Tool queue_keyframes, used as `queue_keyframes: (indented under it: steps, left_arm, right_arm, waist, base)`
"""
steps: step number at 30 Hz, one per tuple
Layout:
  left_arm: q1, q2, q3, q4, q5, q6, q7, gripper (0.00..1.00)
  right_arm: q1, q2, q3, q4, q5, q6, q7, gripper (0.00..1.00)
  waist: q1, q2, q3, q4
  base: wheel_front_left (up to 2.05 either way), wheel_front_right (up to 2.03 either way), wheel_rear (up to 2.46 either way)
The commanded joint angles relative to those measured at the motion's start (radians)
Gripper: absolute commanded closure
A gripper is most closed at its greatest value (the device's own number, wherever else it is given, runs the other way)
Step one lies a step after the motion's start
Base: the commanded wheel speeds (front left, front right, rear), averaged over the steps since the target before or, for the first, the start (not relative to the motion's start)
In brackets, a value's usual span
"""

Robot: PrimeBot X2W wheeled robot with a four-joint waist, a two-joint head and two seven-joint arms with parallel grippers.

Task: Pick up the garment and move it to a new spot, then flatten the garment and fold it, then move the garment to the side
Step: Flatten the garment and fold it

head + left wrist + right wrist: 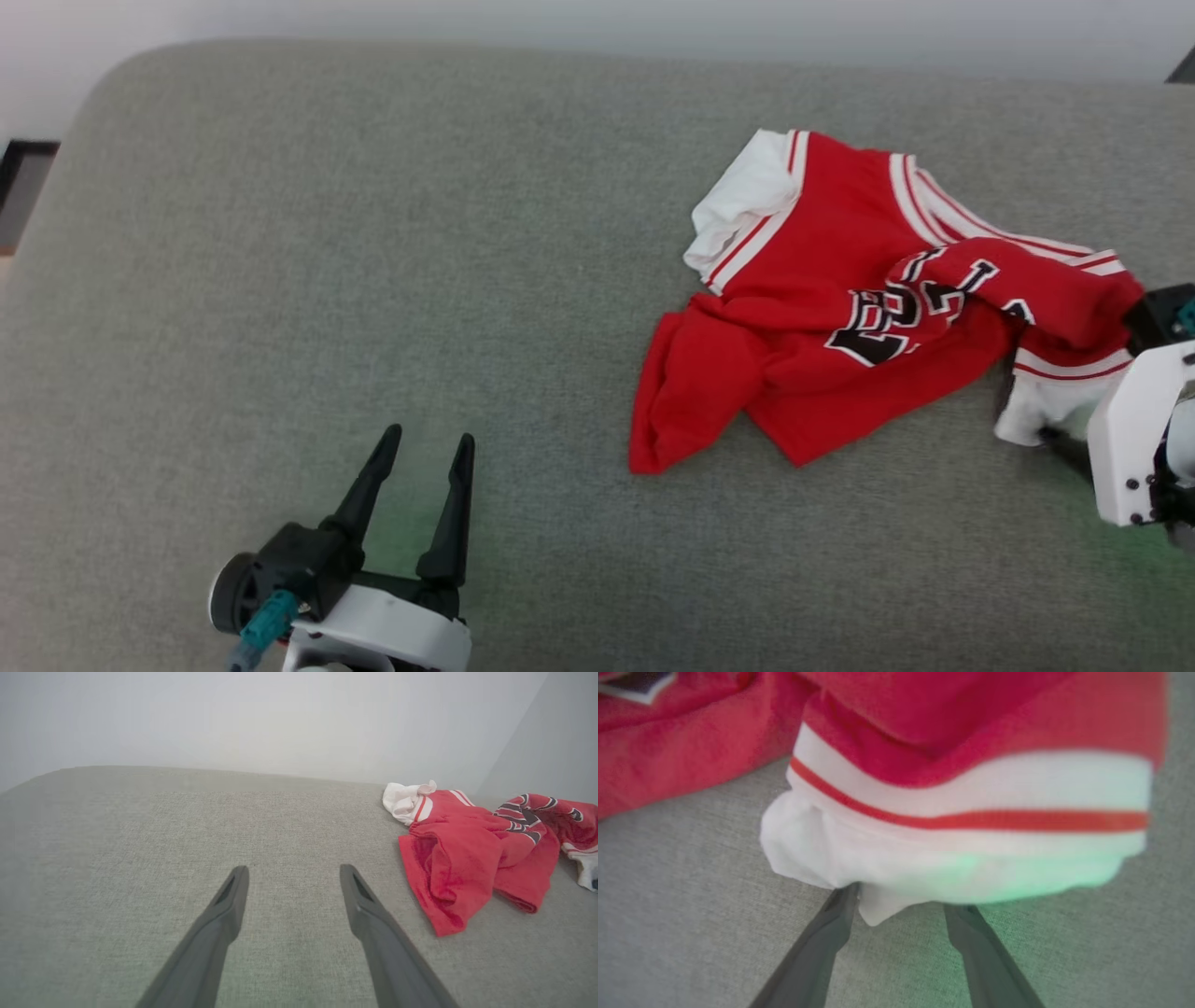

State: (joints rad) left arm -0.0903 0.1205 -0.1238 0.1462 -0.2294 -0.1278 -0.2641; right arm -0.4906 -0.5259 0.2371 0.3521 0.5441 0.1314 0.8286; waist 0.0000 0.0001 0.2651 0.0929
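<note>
The garment [840,308] is a red jersey shirt with white sleeves, striped trim and black lettering. It lies crumpled on the right half of the grey fabric surface [373,233]. In the right wrist view my right gripper [903,900] stands open at the garment's [962,788] white sleeve, whose lower edge drapes over both fingertips. My right arm's white wrist housing [1134,439] enters from the right edge beside that sleeve. My left gripper [428,437] is open and empty at the lower left, well apart from the garment [467,858]. Its fingers frame my left gripper [293,870] over bare fabric.
The grey surface has a rounded far-left corner and ends at a pale wall [280,718] behind. A dark object [23,177] sits beyond the left edge. Bare fabric stretches across the left and middle.
</note>
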Motion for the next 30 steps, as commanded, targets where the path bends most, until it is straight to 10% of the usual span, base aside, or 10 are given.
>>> queue_keyframes:
  steps: [1,21,29,30]
  left_arm:
    - [-0.008,-0.002,0.005,0.002,-0.004,-0.004,0.000,0.00]
    - [-0.090,0.053,-0.034,-0.006,-0.009,-0.004,0.000,0.00]
    - [-0.150,0.088,-0.082,0.005,-0.022,-0.004,0.000,0.00]
    - [-0.161,0.099,-0.093,0.006,-0.023,-0.004,0.000,0.00]
  right_arm:
    - [0.002,0.009,0.013,0.016,-0.001,-0.001,-0.005,1.00]
    - [-0.006,-0.214,-0.266,0.147,-0.121,-0.002,-0.165,1.00]
    - [-0.015,-0.176,-0.359,0.293,-0.178,-0.002,-0.295,1.00]
    - [-0.015,-0.161,-0.368,0.304,-0.178,-0.002,-0.322,0.70]
  waist:
    - [0.0000,-0.0001,0.026,0.022]
    - [0.0000,-0.0001,0.115,-0.063]
    - [0.0000,-0.0001,0.130,-0.066]
    - [0.0000,-0.0001,0.126,-0.071]
  base:
    - [0.00,0.00,0.00]
    - [0.00,0.00,0.00]
    - [0.00,0.00,0.00]
    - [0.00,0.00,0.00]
